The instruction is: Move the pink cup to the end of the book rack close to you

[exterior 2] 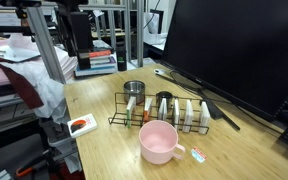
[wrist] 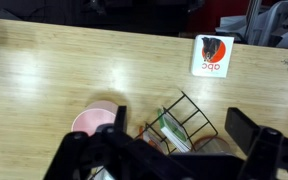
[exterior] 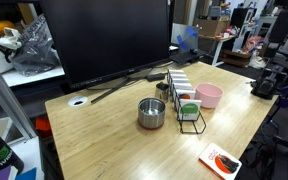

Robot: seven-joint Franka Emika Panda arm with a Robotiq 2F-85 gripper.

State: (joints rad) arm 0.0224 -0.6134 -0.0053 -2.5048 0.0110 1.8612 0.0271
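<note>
The pink cup (exterior: 209, 95) stands upright on the wooden table (exterior: 114, 150), just beside the long right side of the book rack (exterior: 184, 97). It has not yet been taken to the rack's end. In the wrist view the gripper (wrist: 182, 128) hangs high above the cup and the rack. Its fingers (wrist: 246, 126) are spread wide and hold nothing, probably so that it can come down over the cup's rim. A metal cup (exterior: 151, 112) sits left of the rack, so that side looks crowded. A red-and-white card (exterior: 220, 161) lies near the table's near edge, well apart. The gripper body hides the rack's lower part in the wrist view. The items filed in the rack are too small to name. The arm can be made out in both exterior views.
</note>
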